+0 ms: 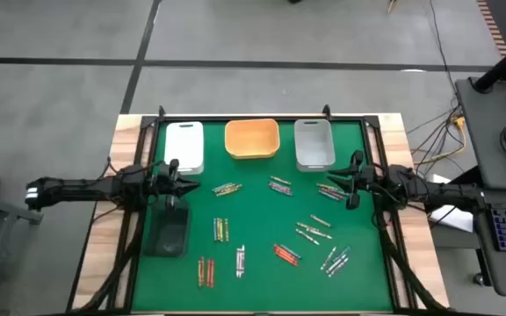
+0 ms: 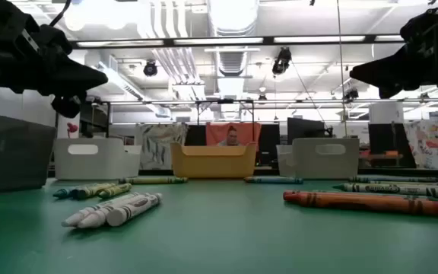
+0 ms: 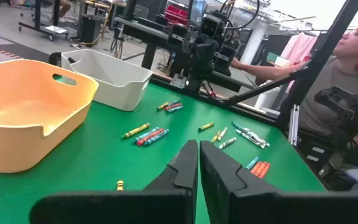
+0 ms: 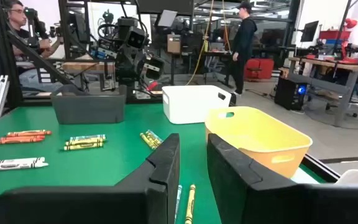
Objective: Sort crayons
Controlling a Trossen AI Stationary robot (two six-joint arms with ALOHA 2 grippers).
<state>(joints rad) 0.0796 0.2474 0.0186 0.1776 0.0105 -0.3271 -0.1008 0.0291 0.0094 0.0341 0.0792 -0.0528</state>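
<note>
Along the mat's side edges, left gripper [image 1: 176, 167] closed, right gripper [image 1: 352, 180] parted, crayons [image 1: 221, 230] between.

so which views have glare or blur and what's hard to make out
Low view: bright ceiling lights wash out the top, both arms are dark silhouettes, and the nearest white crayons look soft. High view: even light, but the thin crayons on the green table mat are too small to read. Left wrist view: the shut left gripper is a dark blur.

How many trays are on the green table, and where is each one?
4. At the far edge stand a white tray, an orange tray and a grey tray, left to right. A dark tray sits nearer, on the left side.
</note>
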